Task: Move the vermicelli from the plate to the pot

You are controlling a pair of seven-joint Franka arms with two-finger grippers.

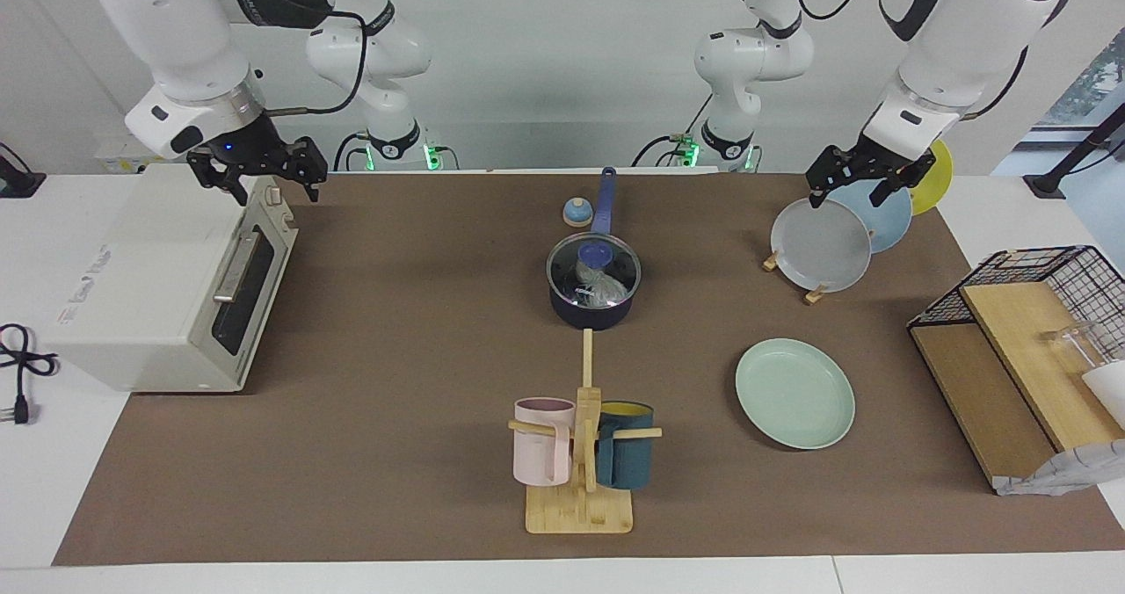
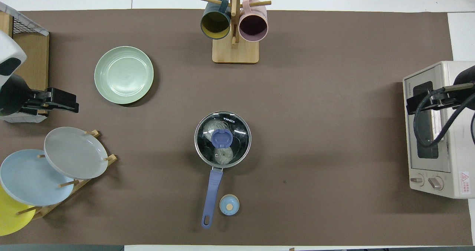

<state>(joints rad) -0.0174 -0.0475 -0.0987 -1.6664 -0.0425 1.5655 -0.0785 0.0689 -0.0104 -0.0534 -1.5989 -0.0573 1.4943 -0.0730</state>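
Vermicelli (image 1: pixel 599 288) is lying in the pot (image 1: pixel 591 311) as two whitish nests, showing through the round glass lid (image 2: pixel 222 139) that is covering it. Taking the facing view from one side to the other, the right gripper (image 1: pixel 255 179) is hanging in the air over the toaster oven (image 1: pixel 167 286) at the right arm's end of the table, its arm bending down from above and its fingers standing apart with nothing between them. The pot is sitting at mid-table, its long blue handle (image 2: pixel 210 197) pointing toward the robots, with a small blue round timer (image 2: pixel 229 205) just beside the handle. The mint-green plate (image 1: pixel 795 393) is lying bare, farther from the robots than the pot and toward the left arm's end. The left gripper (image 1: pixel 866 185) is hovering over the plate rack (image 2: pixel 74 184), fingers apart and holding nothing. Glare on the lid is blurring the noodles' outlines, and the overhead view is cutting off most of both arms.
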